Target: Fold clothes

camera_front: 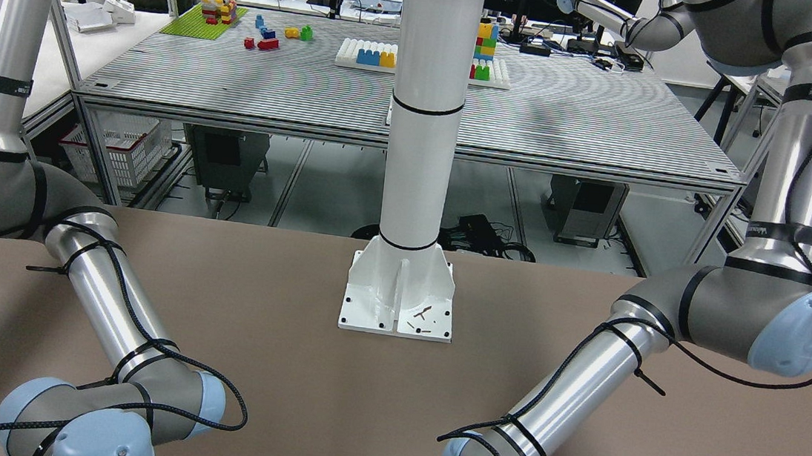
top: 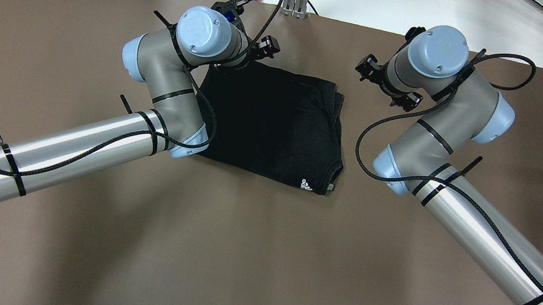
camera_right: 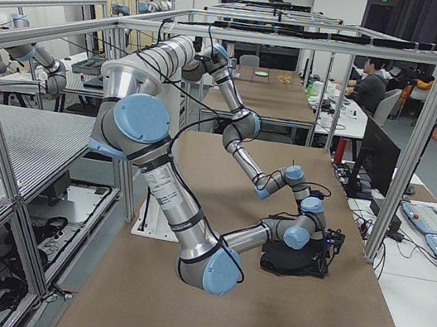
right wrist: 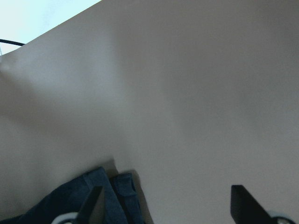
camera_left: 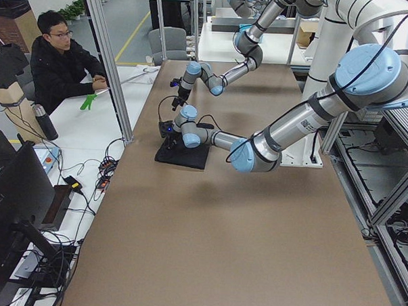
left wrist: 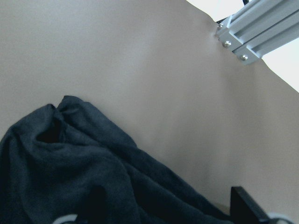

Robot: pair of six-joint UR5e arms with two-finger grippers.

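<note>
As both arms leaned over the brown table (top: pixel 252 261), the folded black garment (top: pixel 276 125) lay between the two grippers. The left gripper (left wrist: pixel 156 213) sat at the cloth's far corner, jaws spread wide, bunched fabric lying below them. The right gripper (right wrist: pixel 168 210), equally wide and holding nothing, hung just beside the opposite far corner, with cloth near one fingertip.

Dark garment (left wrist: pixel 70 172) fills the lower left, bunched in soft folds, with a small hollow near its upper left. We note that it lies on the brown table (left wrist: pixel 140 60). One black finger (left wrist: pixel 245 205) of the left gripper (left wrist: pixel 170 212) shows at bottom right, just beside the cloth's edge. The other finger is hard to make out against the fabric. An aluminium bar (left wrist: pixel 257 30) with screws stands at the table's edge, top right.
</note>
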